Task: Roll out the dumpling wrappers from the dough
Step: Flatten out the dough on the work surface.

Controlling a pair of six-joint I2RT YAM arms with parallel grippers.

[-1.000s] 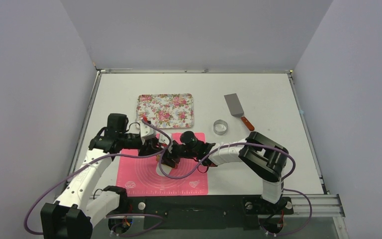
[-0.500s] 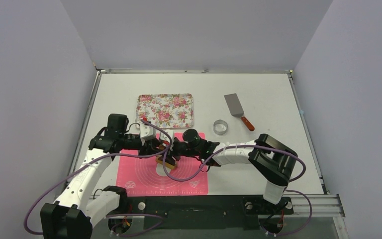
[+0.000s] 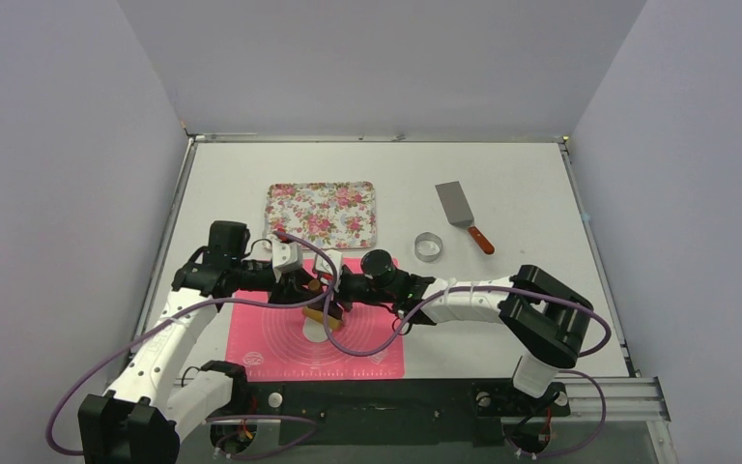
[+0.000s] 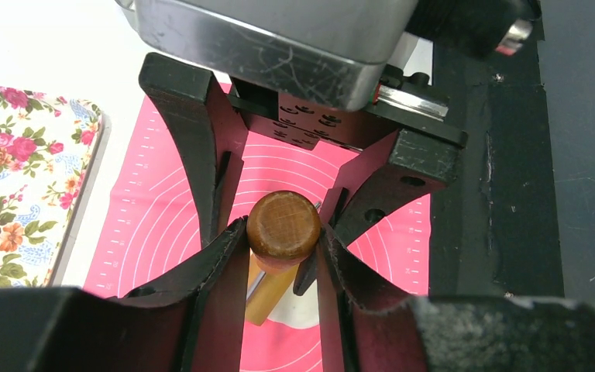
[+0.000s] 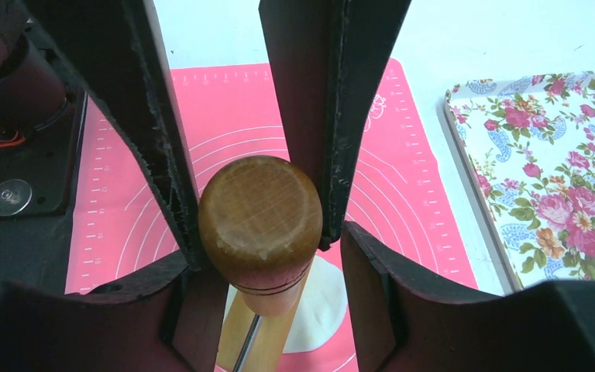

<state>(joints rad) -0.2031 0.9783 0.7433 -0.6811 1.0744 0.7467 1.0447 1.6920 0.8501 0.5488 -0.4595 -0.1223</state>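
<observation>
1. Left gripper (image 4: 280,234) and right gripper (image 5: 267,242), part-closed, clamp the same upright handle of the brown wooden rolling pin (image 3: 325,316).
2. It is on the flat white dumpling wrapper (image 5: 321,306) on the pink mat (image 3: 271,353), by the near edge of the surface (image 3: 444,184); thinning continues.

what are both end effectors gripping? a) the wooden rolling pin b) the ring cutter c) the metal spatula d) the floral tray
A: in the wrist views the left end effector and the right end effector both clamp the same rounded handle of the wooden rolling pin, over the white dough on the pink mat.
</observation>
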